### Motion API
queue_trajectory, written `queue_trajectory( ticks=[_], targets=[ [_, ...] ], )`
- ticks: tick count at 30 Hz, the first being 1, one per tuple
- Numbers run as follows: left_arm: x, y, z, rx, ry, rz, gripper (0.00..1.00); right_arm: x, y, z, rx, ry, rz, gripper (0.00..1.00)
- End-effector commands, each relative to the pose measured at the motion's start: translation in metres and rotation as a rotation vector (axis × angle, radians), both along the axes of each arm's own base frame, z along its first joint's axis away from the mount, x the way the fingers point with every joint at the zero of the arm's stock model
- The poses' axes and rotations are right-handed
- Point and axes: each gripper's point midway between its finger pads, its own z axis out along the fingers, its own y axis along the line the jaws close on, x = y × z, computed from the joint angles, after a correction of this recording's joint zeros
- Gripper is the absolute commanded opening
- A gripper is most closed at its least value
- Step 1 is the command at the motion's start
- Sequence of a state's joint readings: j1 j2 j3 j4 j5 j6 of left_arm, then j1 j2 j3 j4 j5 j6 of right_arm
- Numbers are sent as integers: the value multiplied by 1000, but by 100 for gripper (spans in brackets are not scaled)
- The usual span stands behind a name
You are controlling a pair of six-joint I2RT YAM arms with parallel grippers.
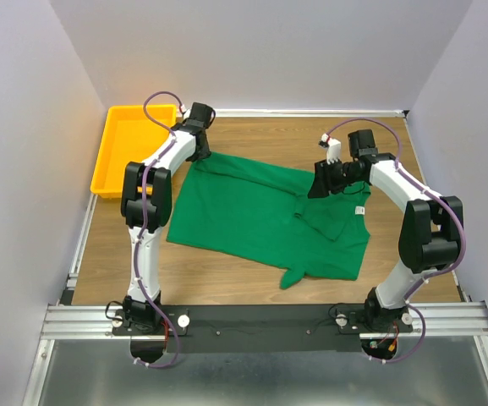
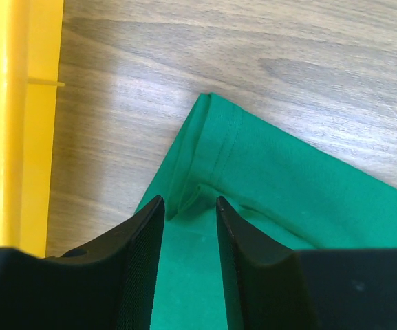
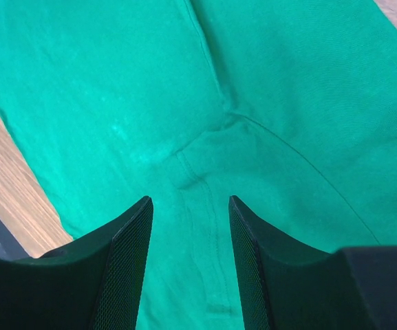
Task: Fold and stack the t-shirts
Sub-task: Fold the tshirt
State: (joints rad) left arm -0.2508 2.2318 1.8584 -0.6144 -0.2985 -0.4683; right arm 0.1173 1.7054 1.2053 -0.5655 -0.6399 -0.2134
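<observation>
The t-shirt (image 1: 252, 211) is being approached for a further fold. The left end effector (image 2: 188, 203) and right end effector (image 3: 190, 203) are held half-open over it, empty. Cloth must be pinched next.

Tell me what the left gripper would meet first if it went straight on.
Most likely the t-shirt: its hemmed corner lies directly ahead of the left gripper, in line with the gap between the parted jaws. How close it already is to the fabric is unclear.

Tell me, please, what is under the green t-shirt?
The green t-shirt lies spread on the wooden table, and bare wood shows around its edges. The area beneath the cloth is covered, so nothing there can be confirmed. The yellow tray stands apart.
</observation>
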Motion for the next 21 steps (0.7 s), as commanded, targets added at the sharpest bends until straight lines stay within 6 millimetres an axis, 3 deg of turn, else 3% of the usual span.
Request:
queue_trajectory(
  ticks=[1, 8, 10, 16, 21],
  targets=[
    [6, -1, -7, -27, 5, -29, 45, -1, 0, 0, 12, -5, -4, 56],
    [6, -6, -14, -45, 20, -63, 43, -1, 0, 0, 12, -1, -6, 56],
    [6, -6, -17, -46, 28, -70, 40, -1, -1, -1, 11, -2, -5, 56],
    [4, -5, -19, -44, 31, -84, 20, 0, 0, 1, 13, -6, -6, 56],
    [3, 0, -21, -38, 35, -89, 18, 0, 0, 1, 12, -6, -7, 56]
  ],
)
